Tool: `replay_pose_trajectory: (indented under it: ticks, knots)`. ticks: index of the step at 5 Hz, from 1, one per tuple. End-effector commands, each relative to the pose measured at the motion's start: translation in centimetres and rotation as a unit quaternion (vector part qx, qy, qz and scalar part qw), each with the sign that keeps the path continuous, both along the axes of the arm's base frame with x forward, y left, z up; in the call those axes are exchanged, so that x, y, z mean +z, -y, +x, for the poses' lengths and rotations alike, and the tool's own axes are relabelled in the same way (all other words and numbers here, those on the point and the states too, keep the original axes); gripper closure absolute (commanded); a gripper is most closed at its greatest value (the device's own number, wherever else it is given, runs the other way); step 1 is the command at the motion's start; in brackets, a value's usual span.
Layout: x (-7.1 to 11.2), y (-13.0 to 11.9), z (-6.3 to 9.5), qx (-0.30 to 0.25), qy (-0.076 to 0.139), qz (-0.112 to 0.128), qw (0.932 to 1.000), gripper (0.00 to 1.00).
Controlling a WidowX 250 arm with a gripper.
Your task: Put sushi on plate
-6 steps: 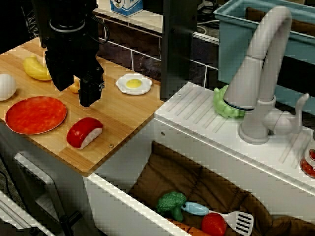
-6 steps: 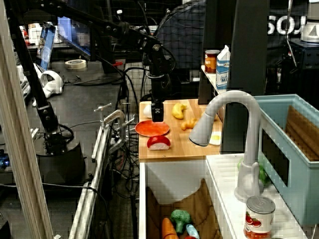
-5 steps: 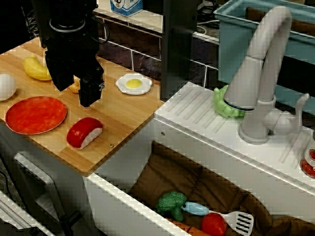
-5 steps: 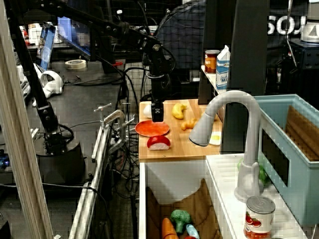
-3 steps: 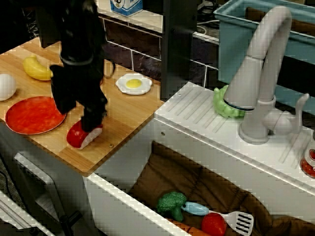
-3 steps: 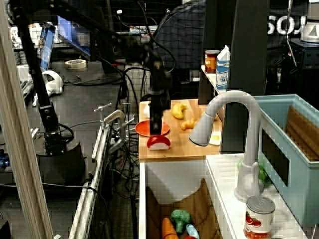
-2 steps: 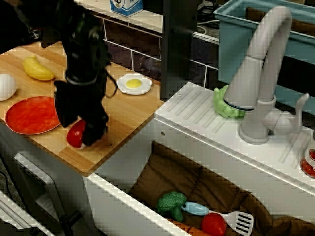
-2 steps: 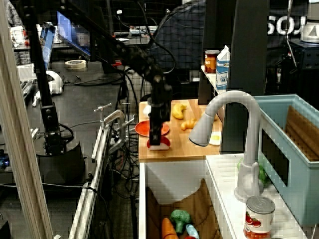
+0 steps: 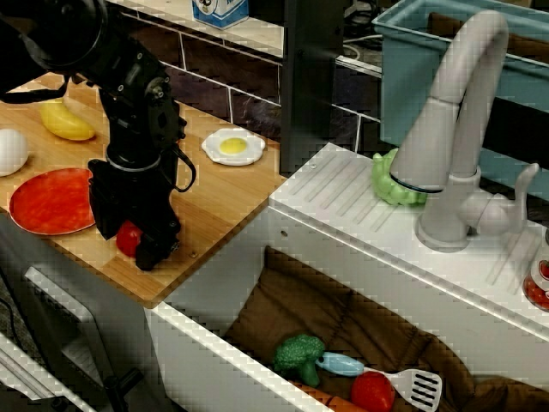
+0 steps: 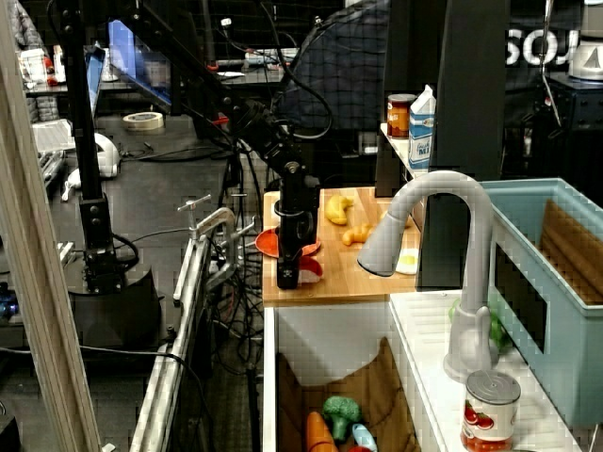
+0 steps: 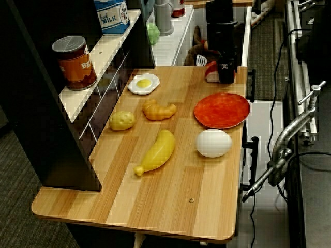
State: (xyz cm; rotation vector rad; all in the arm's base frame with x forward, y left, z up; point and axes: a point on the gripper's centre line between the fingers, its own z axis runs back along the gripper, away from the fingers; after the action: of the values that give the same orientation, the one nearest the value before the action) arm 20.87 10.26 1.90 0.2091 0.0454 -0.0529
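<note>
The black end effector (image 9: 133, 243) straddles the small glossy red-and-white toy sushi (image 9: 129, 238); whether it already pinches, I cannot tell. The sushi seems light, stiff and slippery; grip its long sides.

Counter (image 11: 170, 170): light wood, visible grain, smooth low-sheen finish. Plate (image 11: 222, 110): red-orange, matt, faintly mottled surface. Sushi (image 9: 129, 238): glossy red top, looks like moulded plastic; its white base shows only in the side view and is too small to judge. Gripper (image 9: 135, 233): black, matt, hard plastic or coated metal. Egg (image 11: 213, 143): white, smooth, soft sheen. Banana (image 11: 156, 151): yellow, smooth plastic look. Croissant (image 11: 159, 109): orange-tan, ridged surface. Can (image 11: 76, 62): metal lid, printed paper-like label. Faucet (image 9: 455, 129): grey, matt, smooth. Sink (image 9: 343, 232): white, smooth, ribbed drainboard; brown cloth lining inside. Clamp (image 11: 289, 139): bare shiny metal.
</note>
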Motion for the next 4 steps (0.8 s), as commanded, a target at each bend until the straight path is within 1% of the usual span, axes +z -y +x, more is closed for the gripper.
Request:
replay_pose_trajectory:
  ticks: [1,2,3,4]
  knots:
    - [0.5,-0.6,0.6,0.016,0.001,-0.003,0.9999,1.00]
    - [1.4,-0.7,1.4,0.027,-0.003,-0.014,0.9995,1.00]
    - [4.8,-0.4,2.3,0.032,-0.005,-0.041,0.9986,1.00]
    - [9.8,-0.4,2.5,0.026,0.007,-0.088,0.9958,1.00]
